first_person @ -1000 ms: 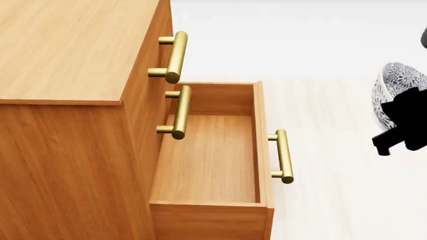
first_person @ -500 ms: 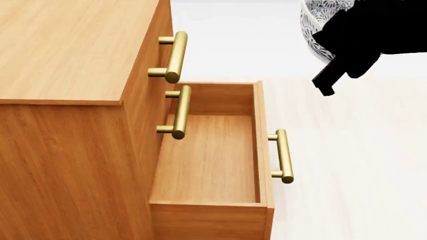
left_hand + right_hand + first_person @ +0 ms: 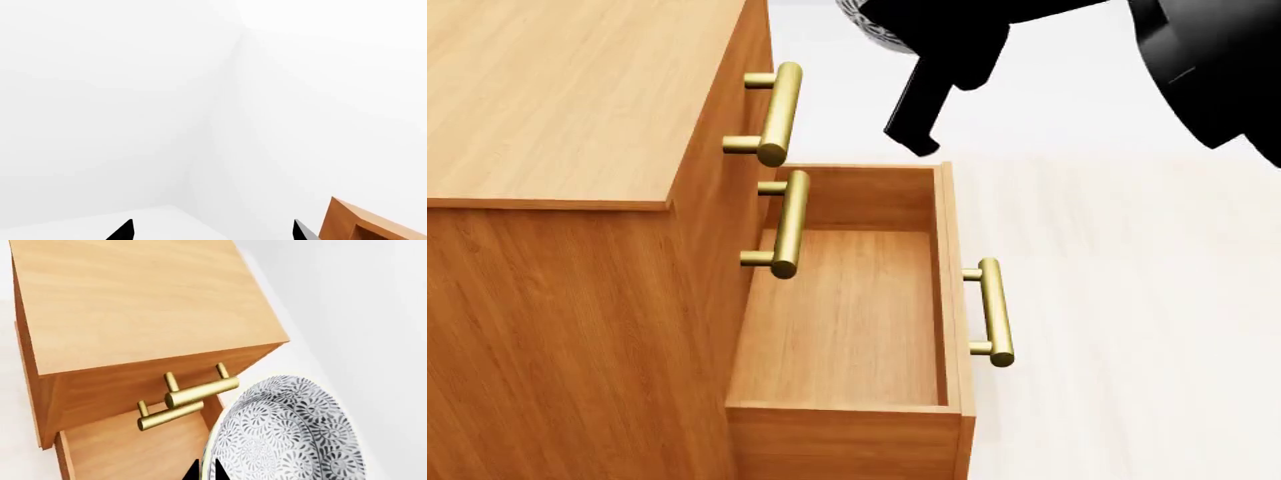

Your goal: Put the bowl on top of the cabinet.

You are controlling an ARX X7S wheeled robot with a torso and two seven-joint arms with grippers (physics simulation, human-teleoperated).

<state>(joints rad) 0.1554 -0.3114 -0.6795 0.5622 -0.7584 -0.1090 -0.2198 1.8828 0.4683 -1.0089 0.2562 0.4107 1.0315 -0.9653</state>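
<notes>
Fingers, right: right gripper [image 3: 203, 471] clamps the rim of the bowl [image 3: 287, 432]; only two dark tips show at the rim, one on each side of the wall.
Fingers, left: left gripper [image 3: 213, 232] shows two dark tips set well apart with nothing between them, so it reads as spread and idle.
Bowl position: held in the air, tilted on edge, beside and above the fingers; off the front of the cabinet [image 3: 574, 110], above the open bottom drawer [image 3: 847, 320].
Done: bowl lifted and carried up to about cabinet-top height.
Left: carry it across over the cabinet top, level it, set it down, let go. Judged roughly halfway.
Head view: gives the cabinet top as bare wood, the drawer pulled out, and the right arm as a dark mass; bowl only a sliver at the frame edge.
Right wrist view: gives the bowl's patterned inside and the grip at its rim.
Left wrist view: white walls, one cabinet corner.
</notes>
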